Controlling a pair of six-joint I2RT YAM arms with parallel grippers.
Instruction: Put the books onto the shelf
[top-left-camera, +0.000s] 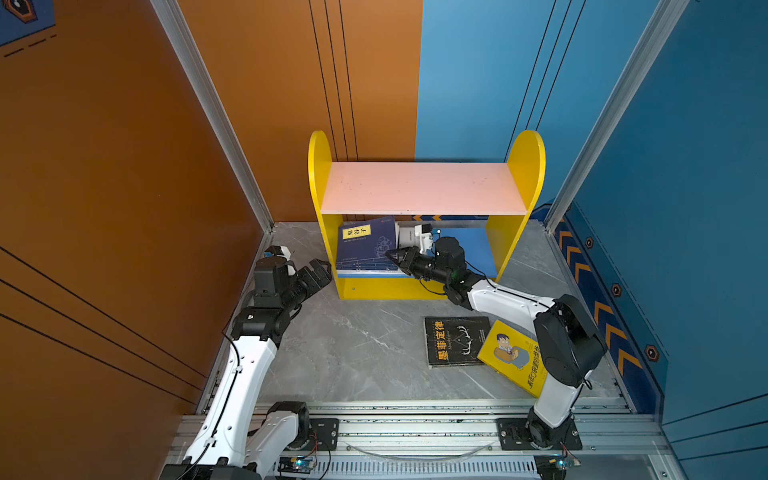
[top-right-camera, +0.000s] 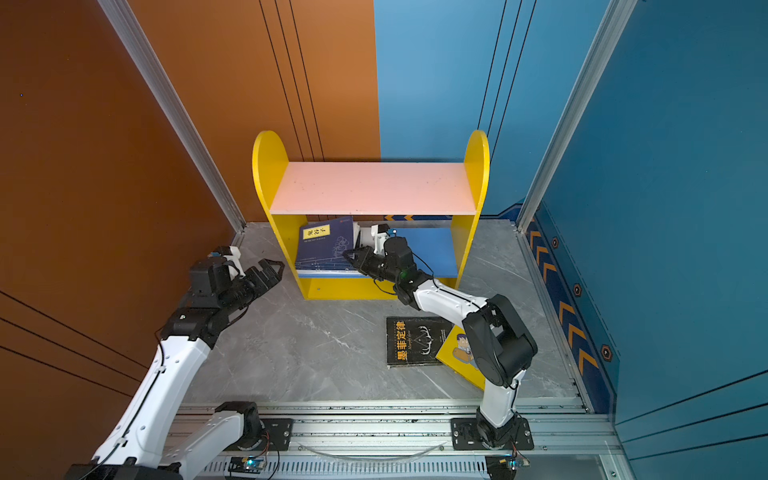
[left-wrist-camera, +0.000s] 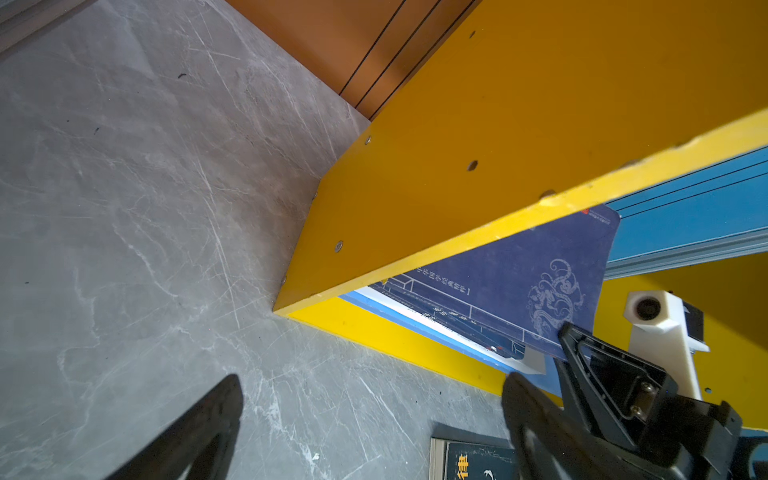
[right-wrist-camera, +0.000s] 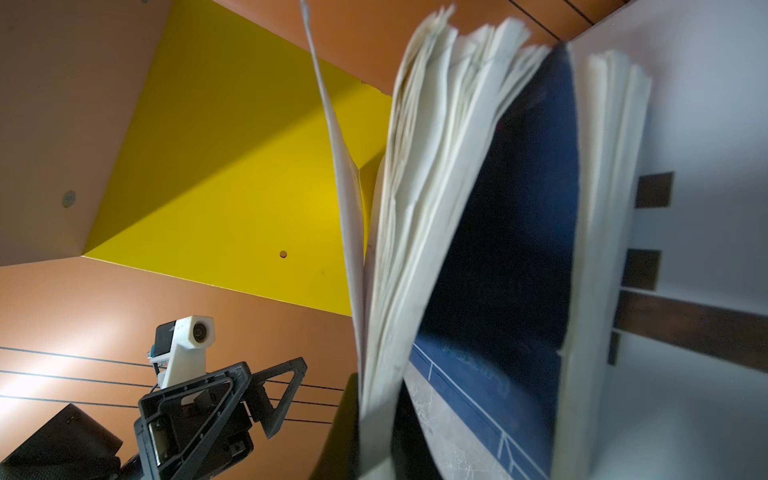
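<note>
The shelf (top-left-camera: 419, 187) (top-right-camera: 374, 187) stands at the back with a pink upper board and a blue lower board. On the lower board's left side a navy book (top-left-camera: 365, 243) (top-right-camera: 324, 245) (left-wrist-camera: 519, 282) with a yellow label is tilted up over other flat books (top-left-camera: 365, 272). My right gripper (top-left-camera: 392, 254) (top-right-camera: 349, 254) (right-wrist-camera: 374, 436) is shut on its edge, and its pages fan out. Beside it is a white book with dark blocks (right-wrist-camera: 685, 249). My left gripper (top-left-camera: 311, 266) (top-right-camera: 259, 266) (left-wrist-camera: 374, 415) hangs open and empty outside the shelf's left panel (left-wrist-camera: 457, 166). A black book (top-left-camera: 457, 340) (top-right-camera: 415, 340) and a yellow book (top-left-camera: 513, 357) (top-right-camera: 455, 353) lie on the floor.
The grey marble floor (top-left-camera: 353, 345) runs between the arms in front of the shelf. Orange wall panels stand on the left and blue ones on the right. A metal rail (top-left-camera: 415, 428) carrying both arm bases runs along the front edge.
</note>
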